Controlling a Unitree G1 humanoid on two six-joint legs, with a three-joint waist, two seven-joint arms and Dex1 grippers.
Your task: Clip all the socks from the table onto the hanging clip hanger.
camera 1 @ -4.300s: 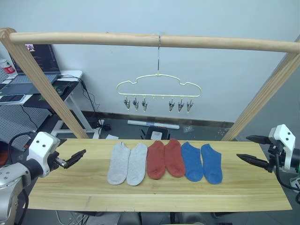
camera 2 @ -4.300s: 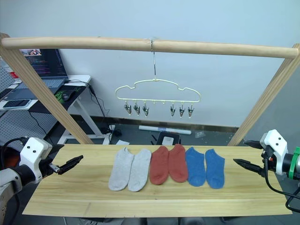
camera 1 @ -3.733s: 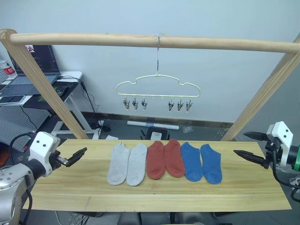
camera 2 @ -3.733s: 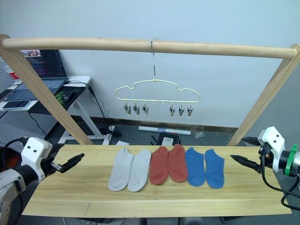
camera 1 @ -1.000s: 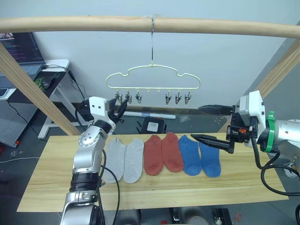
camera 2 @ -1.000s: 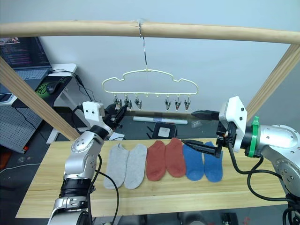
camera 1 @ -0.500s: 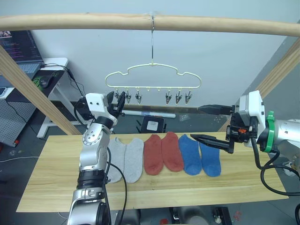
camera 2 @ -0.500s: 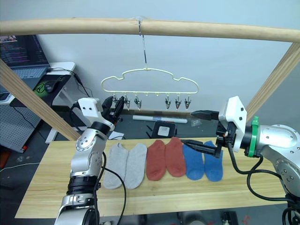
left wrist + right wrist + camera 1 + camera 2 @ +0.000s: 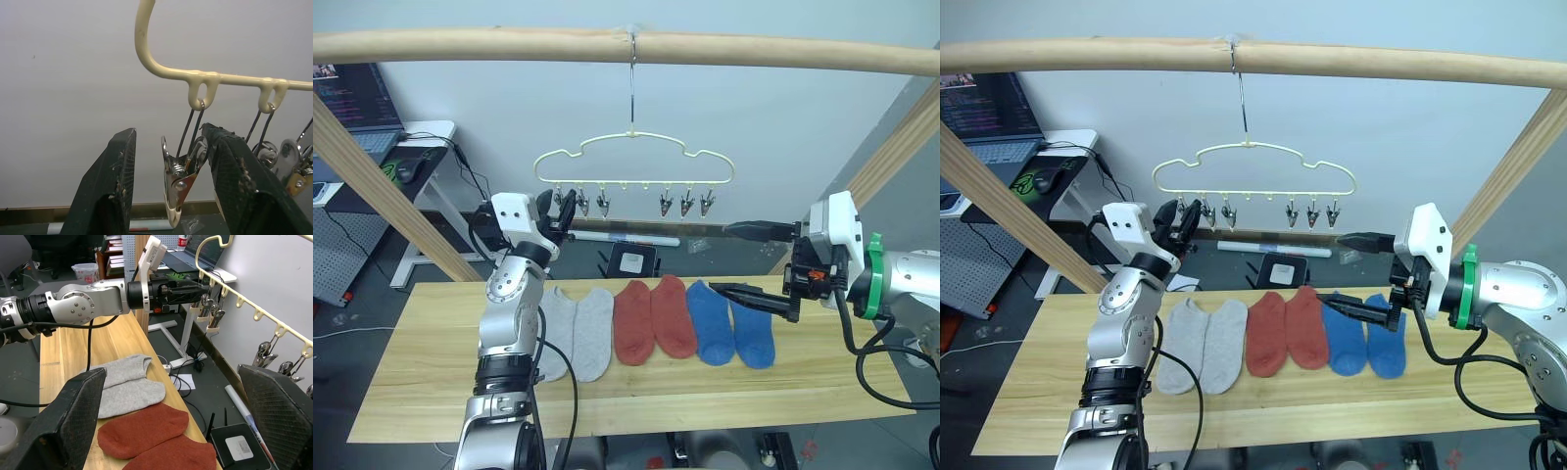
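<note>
Currently six socks lie side by side on the table (image 9: 431, 392), long axes running front to back, toes toward the near edge: grey pair (image 9: 570, 333) at left, red pair (image 9: 653, 318) in the middle, blue pair (image 9: 732, 323) at right. Clip hanger (image 9: 633, 163) hangs from the wooden pole (image 9: 783, 51), its bar running left to right, clips pointing down. Left gripper (image 9: 168, 188) is raised, jaws spread around the leftmost clip (image 9: 182, 178), not pinching it. Right gripper (image 9: 736, 259) has jaws wide apart, empty, lower finger high above the blue pair.
</note>
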